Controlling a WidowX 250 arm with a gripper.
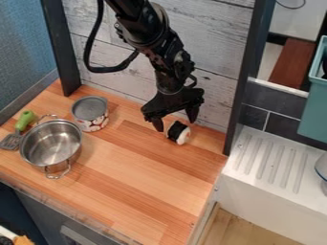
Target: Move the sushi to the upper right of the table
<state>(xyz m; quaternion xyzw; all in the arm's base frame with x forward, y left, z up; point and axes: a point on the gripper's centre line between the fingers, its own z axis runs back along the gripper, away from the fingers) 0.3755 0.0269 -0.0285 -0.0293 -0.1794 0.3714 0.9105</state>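
- Gripper [175,124]: fingers spread wide, nothing clamped.
- Sushi [178,133]: beside the fingertips, on the desk [131,179] toward its upper right — placement appears essentially complete.
- Remaining: you likely need only clear the gripper — then verify position.

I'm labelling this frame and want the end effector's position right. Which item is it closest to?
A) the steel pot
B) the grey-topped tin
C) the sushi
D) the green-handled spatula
C: the open end effector hangs right by the sushi, while the tin, pot and spatula all sit farther to the left in the view.
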